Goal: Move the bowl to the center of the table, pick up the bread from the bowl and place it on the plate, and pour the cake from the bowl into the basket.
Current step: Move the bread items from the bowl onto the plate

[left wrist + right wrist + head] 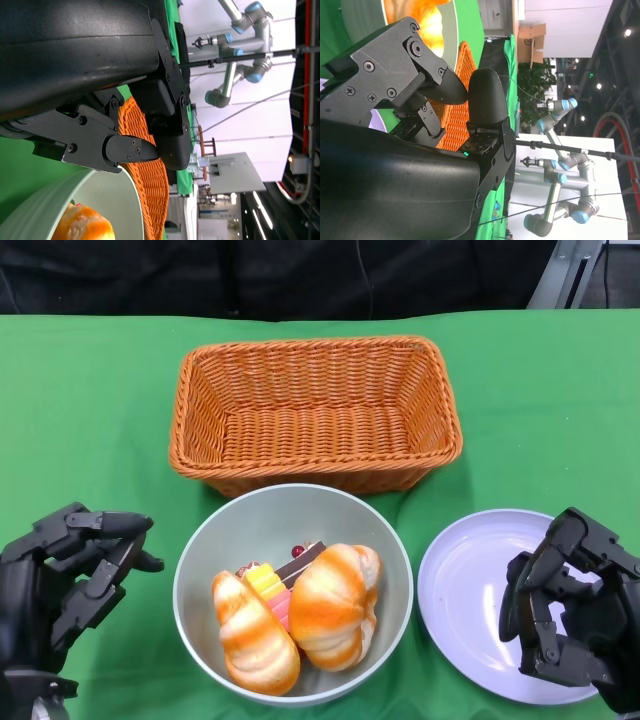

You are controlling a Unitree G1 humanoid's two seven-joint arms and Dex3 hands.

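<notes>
Right, I see two bread (pixel 334 606) rolls lying lengthwise toward me in the bowl (pixel 205 550) with cake (pixel 268 585) between, basket (pixel 314 410) behind, plate (pixel 462 590) right, left hand (pixel 62 585) and right hand (pixel 572 610) empty, fingers nearly closed.

The basket (pixel 316 415) is set toward the far side of the bench (pixel 90 420), about midway across it. The bowl (pixel 293 592) is placed directly in front of the basket, its far rim just beside the basket's near wall. Two bread rolls are held in the bowl: one bread roll (pixel 254 634) at the left, the other bread roll (pixel 335 604) at the right, with the cake (pixel 276 582) wedged between and behind them. The plate (pixel 470 590) is found just right of the bowl. The left robot hand (pixel 70 570) is positioned left of the bowl, near it but apart. The right robot hand (pixel 570 605) is positioned over the plate's right part.
</notes>
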